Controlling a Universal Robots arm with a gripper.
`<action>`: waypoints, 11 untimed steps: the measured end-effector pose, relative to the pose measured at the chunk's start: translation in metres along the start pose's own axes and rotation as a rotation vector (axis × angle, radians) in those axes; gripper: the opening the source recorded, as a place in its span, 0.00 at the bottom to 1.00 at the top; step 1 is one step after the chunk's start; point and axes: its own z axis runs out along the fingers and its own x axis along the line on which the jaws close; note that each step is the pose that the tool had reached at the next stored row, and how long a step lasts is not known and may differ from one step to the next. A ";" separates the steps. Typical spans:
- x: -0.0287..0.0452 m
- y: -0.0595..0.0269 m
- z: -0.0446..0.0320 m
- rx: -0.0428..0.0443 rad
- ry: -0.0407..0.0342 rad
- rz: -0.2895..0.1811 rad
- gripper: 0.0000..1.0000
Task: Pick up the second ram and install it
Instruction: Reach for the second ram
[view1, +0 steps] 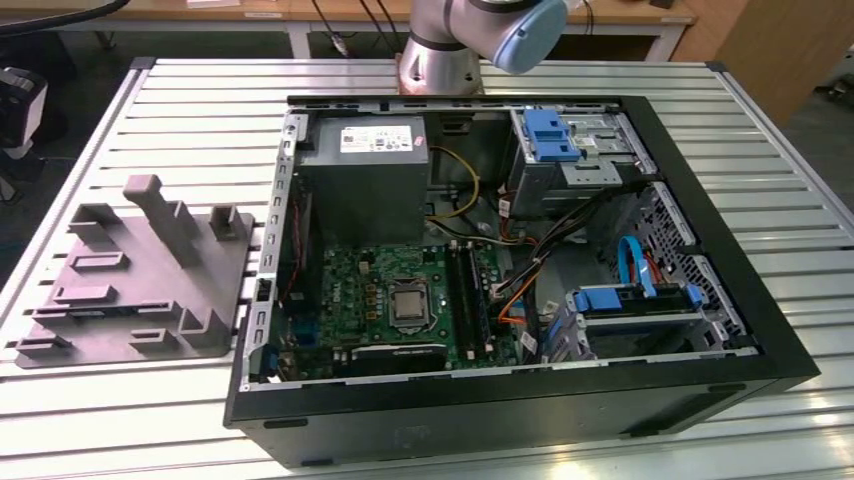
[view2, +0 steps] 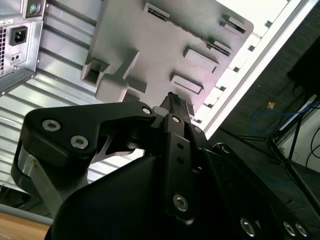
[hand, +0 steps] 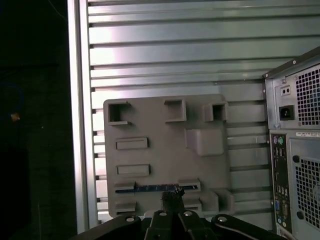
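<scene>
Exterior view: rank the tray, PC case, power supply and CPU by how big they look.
Largest to smallest:
1. PC case
2. tray
3. power supply
4. CPU
The power supply sits partly hidden inside the case, so its rank against the tray is less sure.

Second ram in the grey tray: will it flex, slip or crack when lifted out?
The second ram shows as a thin dark strip in a slot of the grey fixture tray, so it is probably light and fairly stiff, yet likely fragile if twisted. With so narrow an edge exposed, the hold may be shallow and could slip.
</scene>
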 end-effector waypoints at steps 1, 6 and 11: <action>-0.0001 -0.0015 0.0003 0.0000 0.0000 0.000 0.10; -0.0002 -0.0091 0.0019 0.0000 0.0000 0.000 0.10; -0.0005 -0.0169 0.0043 0.0000 0.0000 0.000 0.10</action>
